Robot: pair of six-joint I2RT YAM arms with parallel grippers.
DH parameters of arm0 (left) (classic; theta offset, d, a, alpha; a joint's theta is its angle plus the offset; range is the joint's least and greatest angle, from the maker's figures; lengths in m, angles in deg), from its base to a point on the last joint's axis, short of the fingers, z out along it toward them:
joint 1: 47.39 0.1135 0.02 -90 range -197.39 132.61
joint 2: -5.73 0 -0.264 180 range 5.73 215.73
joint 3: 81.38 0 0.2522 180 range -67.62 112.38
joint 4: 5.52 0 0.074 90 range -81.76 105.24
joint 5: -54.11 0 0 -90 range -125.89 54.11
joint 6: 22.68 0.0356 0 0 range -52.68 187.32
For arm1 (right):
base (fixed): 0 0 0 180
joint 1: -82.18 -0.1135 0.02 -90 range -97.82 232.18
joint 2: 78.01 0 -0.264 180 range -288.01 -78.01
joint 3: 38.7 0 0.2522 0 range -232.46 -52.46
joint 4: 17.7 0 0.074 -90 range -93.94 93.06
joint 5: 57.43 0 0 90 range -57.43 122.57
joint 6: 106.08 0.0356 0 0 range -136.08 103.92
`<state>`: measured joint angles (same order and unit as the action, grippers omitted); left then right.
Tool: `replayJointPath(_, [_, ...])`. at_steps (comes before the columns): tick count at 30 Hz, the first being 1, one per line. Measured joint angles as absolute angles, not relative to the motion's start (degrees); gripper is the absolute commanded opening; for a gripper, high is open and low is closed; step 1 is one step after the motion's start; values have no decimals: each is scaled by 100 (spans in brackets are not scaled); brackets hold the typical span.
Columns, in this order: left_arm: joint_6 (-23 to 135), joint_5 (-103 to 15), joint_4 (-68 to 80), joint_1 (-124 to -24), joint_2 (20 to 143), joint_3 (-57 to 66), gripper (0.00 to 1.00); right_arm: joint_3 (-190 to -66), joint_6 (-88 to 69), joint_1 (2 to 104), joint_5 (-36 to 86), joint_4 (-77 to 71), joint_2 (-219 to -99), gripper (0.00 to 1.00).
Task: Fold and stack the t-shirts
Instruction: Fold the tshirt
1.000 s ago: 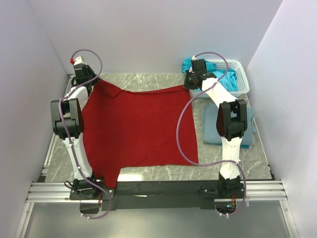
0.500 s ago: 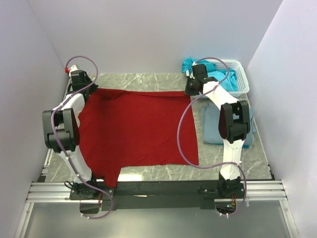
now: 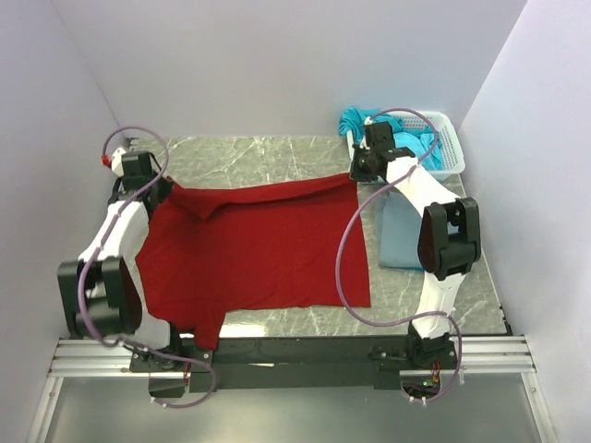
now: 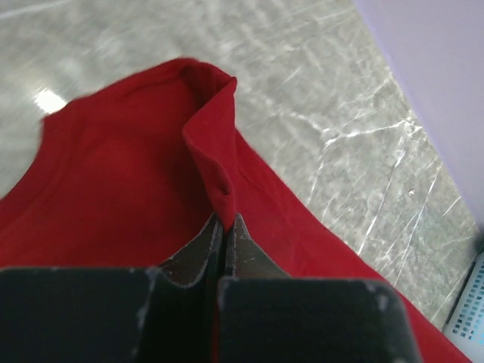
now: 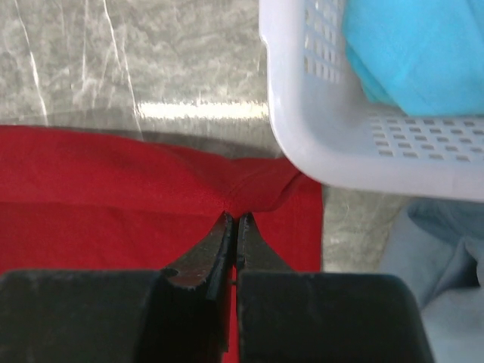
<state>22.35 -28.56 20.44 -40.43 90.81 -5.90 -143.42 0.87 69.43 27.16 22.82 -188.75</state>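
Observation:
A dark red t-shirt [image 3: 259, 245] lies spread over the marble table, only its near left part hanging over the front rail. My left gripper [image 3: 159, 187] is shut on the shirt's far left corner; the left wrist view shows a fold of red cloth [image 4: 215, 162] pinched between the jaws. My right gripper [image 3: 356, 175] is shut on the far right corner, red cloth [image 5: 249, 193] bunched at its tips. A grey-blue t-shirt [image 3: 397, 235] lies folded at the right, partly under my right arm. Turquoise t-shirts [image 3: 417, 143] fill the basket.
The white lattice basket [image 3: 449, 164] stands at the back right corner, close beside my right gripper; its wall [image 5: 355, 151] fills the right wrist view's upper right. Grey walls close in on three sides. Bare marble [image 3: 268, 152] lies behind the red shirt.
Both grippers have drawn the red shirt's far edge toward the near side. The left arm has swung out to the left and nearer. The far edge now runs nearly straight between the grippers.

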Motion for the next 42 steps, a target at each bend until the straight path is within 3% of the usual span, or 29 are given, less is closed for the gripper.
replayJointPath(15, [1249, -2366, 2947, -4283, 6952, -2263, 1, -13782, -84, 6943, 2692, 2424, -18322, 1])
replayJointPath(21, [1017, -2218, 3139, -4445, 6668, -2809, 1, -13321, -95, 6903, 2709, 2433, -18188, 4])
replayJointPath(22, [989, -2194, 3161, -4454, 6627, -2910, 3, -13251, -86, 6897, 2729, 2431, -18179, 9])
replayJointPath(24, [934, -2148, 3240, -4460, 6554, -3113, 21, -13146, -35, 6892, 2806, 2453, -18173, 28])
replayJointPath(25, [932, -2143, 3297, -4460, 6539, -3187, 32, -13096, -1, 6886, 2878, 2468, -18173, 57])
replayJointPath(27, [939, -2141, 3386, -4460, 6526, -3272, 84, -12995, 52, 6870, 3024, 2488, -18158, 75])
replayJointPath(28, [934, -2148, 3437, -4460, 6524, -3275, 99, -12945, 72, 6855, 3114, 2501, -18136, 83])
replayJointPath(42, [969, -2624, 3251, -4961, 6325, -3014, 100, -12493, -29, 5690, 3479, 2195, -16934, 85])
